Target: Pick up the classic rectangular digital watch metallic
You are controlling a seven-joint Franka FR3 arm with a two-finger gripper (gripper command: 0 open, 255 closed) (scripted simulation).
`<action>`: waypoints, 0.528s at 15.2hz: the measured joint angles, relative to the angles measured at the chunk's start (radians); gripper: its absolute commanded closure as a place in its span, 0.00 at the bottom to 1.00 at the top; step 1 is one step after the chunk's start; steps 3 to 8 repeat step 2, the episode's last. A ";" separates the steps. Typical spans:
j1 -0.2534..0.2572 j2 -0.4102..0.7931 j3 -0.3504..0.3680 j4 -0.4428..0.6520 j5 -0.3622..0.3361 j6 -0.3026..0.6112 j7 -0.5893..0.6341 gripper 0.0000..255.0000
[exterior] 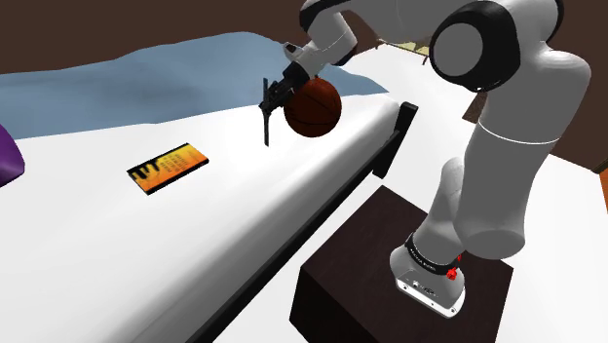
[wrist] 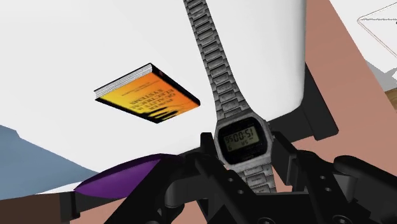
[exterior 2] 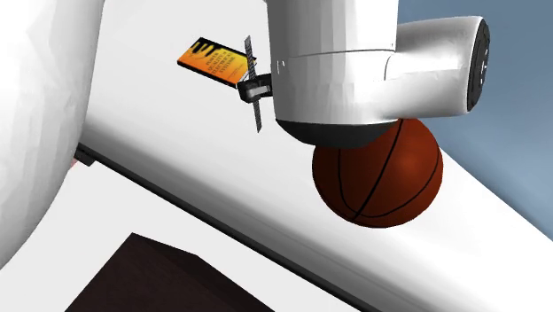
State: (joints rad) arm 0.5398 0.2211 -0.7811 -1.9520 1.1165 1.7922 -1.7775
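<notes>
Black fingers of the gripper are closed on the digital watch, pinching its rectangular case from both sides. The watch is silver-grey metal with a dark display showing pale digits. Its link bracelet is stretched out straight, running from the case away from the hand towards the white bed surface.

In the shoulder view the gripper holds the watch with the strap standing vertical over the bed. Whether the strap's lower end touches the surface cannot be told. Behind the hand, the white forearm slants down from a high elbow. The rest of the arm climbs from the dark brown box stand and bends over the bed's dark rail.

An orange-and-yellow book lies flat on the bed. The watch hangs near it, between the book and a basketball that sits just beside the hand on the far side from the book. A purple object lies well apart from the book at the frame's edge, and a blue blanket covers the bed beyond the book.

In the second exterior view the watch stands just beside the book — with the basketball under the arm's joint.
</notes>
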 measured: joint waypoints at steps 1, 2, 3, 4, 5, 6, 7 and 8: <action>0.005 -0.014 -0.002 -0.002 -0.010 0.002 0.011 1.00; 0.006 -0.019 -0.003 0.002 -0.014 0.000 0.018 1.00; 0.006 -0.019 -0.003 0.002 -0.014 0.000 0.018 1.00; 0.006 -0.019 -0.003 0.002 -0.014 0.000 0.018 1.00; 0.006 -0.019 -0.003 0.002 -0.014 0.000 0.018 1.00; 0.006 -0.019 -0.003 0.002 -0.014 0.000 0.018 1.00; 0.006 -0.019 -0.003 0.002 -0.014 0.000 0.018 1.00; 0.006 -0.019 -0.003 0.002 -0.014 0.000 0.018 1.00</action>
